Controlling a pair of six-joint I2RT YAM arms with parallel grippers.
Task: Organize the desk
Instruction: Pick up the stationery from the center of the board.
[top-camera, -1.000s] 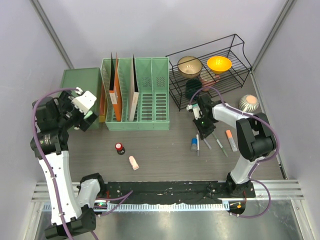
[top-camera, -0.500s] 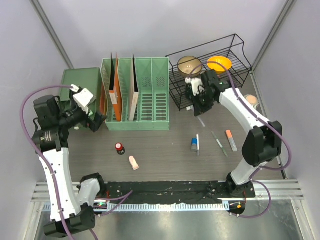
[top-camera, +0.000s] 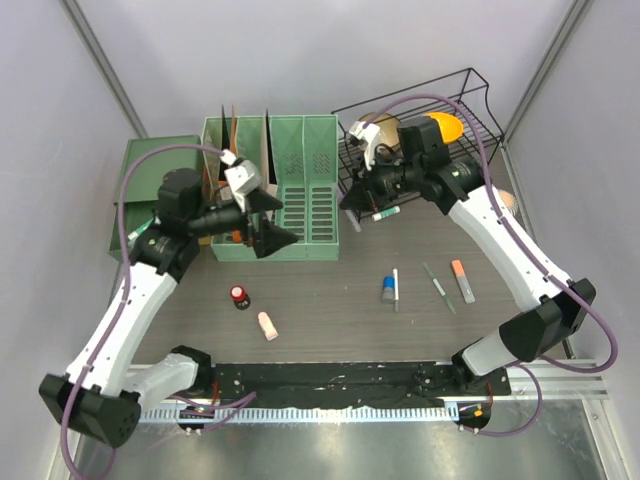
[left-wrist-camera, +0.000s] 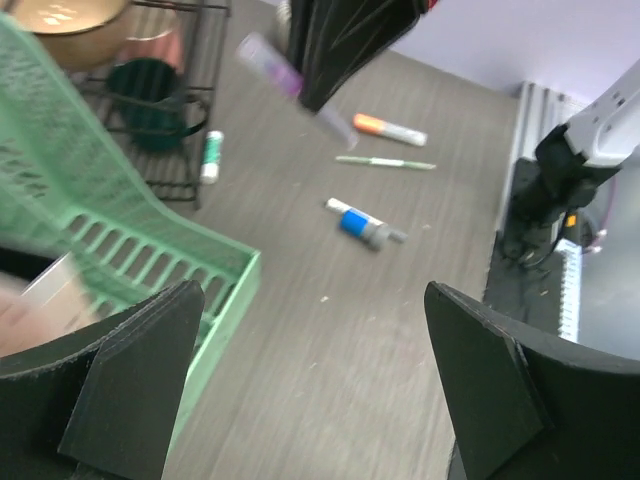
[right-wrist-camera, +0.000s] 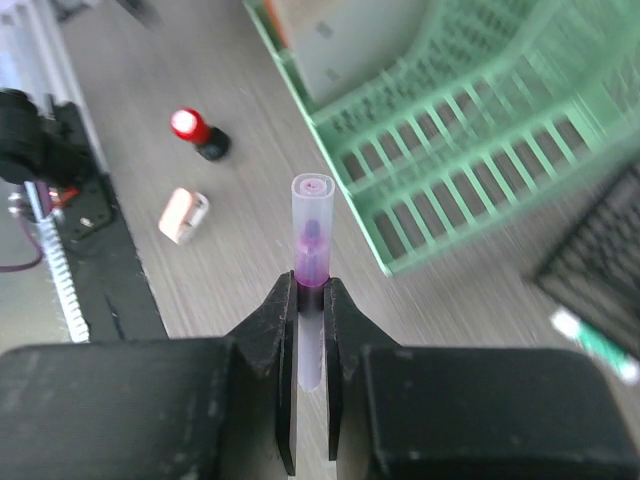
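- One desk, dark wood-grain, lies beneath both grippers.
- Green slotted file rack stands under the left gripper; its right-hand slots fall between that gripper and the right gripper.
- Black wire rack stands just behind the right gripper.
- Left gripper hangs above the desk, its fingers spread wide apart with nothing between them.
- Right gripper has its fingers clamped on a clear-capped purple pen, which sticks out past the fingertips.
- Blue-banded marker, thin green pen and orange-tipped marker lie on the desk ahead of the left gripper.
- Red-capped bottle and pale pink piece lie on the desk beyond the right gripper's fingertips, to their left in the right wrist view.
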